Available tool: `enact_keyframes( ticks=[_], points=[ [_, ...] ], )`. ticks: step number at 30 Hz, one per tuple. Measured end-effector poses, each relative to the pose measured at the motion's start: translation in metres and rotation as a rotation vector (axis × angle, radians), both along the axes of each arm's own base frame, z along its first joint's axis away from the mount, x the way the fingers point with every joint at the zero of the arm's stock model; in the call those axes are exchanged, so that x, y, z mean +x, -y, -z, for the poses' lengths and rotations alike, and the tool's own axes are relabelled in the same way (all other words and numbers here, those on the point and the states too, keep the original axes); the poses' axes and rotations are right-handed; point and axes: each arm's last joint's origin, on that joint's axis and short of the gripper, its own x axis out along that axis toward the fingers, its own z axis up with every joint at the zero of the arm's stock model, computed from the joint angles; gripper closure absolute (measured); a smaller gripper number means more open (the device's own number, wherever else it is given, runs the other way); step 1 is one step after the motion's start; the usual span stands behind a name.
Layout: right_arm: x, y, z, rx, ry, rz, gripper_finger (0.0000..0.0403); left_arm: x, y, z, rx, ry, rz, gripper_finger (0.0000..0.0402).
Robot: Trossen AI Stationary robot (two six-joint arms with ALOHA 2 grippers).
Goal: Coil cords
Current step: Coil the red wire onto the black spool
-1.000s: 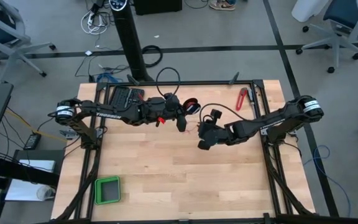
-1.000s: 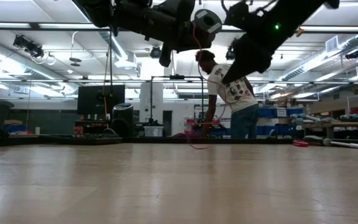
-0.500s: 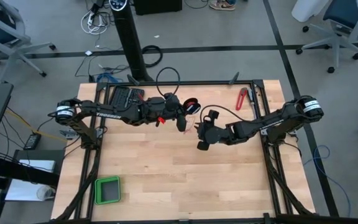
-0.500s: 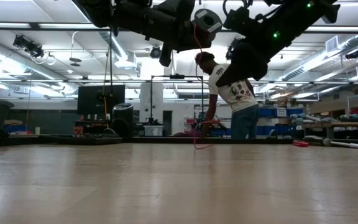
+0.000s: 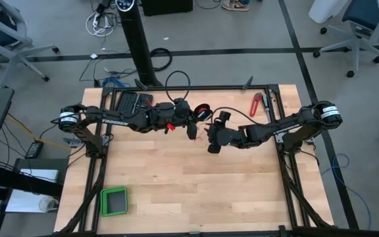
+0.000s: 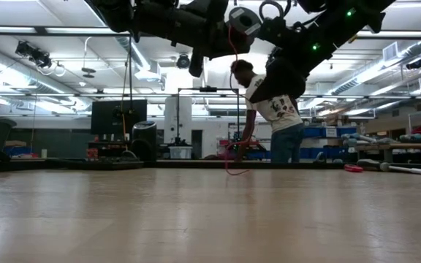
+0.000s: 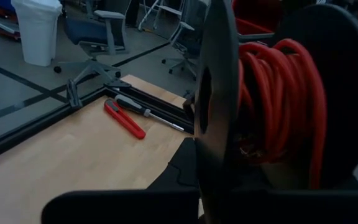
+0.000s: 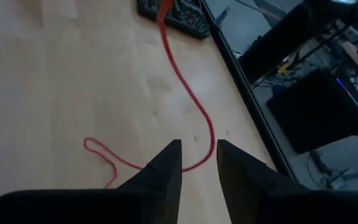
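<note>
A black spool (image 5: 202, 110) wound with thick turns of red cord (image 7: 272, 106) is held high over the table's far middle by my left gripper (image 5: 195, 124). A thin red cord strand (image 6: 230, 109) hangs from the spool (image 6: 241, 22) to the table, where its free end lies in loose curves (image 8: 191, 99). My right gripper (image 5: 210, 146) hovers well above the table just right of the spool. Its fingers (image 8: 197, 146) are slightly apart, and the strand on the wood shows beyond them. My left gripper holds the spool lifted clear of the table, its flanges (image 7: 219, 93) standing upright right in front of the wrist camera. The spool itself hides the fingers and the place of contact, so which part they have cannot be told.
A red-handled hand tool (image 5: 256, 104) lies at the far right edge by the frame rail. A black tray (image 5: 133, 102) sits at the far left and a green bin (image 5: 114, 201) near the front left. A person (image 6: 276, 117) stands beyond the table.
My right gripper has gone a little toward the table's far edge and left, closer to the spool. The lower part of the hanging red strand has shifted slightly on the table. My left gripper and the spool have kept still.
</note>
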Motion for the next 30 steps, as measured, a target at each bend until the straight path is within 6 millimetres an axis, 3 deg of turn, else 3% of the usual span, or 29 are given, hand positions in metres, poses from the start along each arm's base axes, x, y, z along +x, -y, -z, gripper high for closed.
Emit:
enact_keyframes(
  ticks=[16,30],
  points=[
    [0.0065,0.0071,0.0014,-0.040,-0.024,-0.071,0.0313,0.0004,0.0011,-0.0013,-0.004,0.014,0.029,0.0400],
    [0.0075,0.0051,-0.0011,-0.200,-0.111,-0.147,0.0319,0.0004,0.0011,-0.0015,-0.002,0.015,0.029,0.0400]
  ],
)
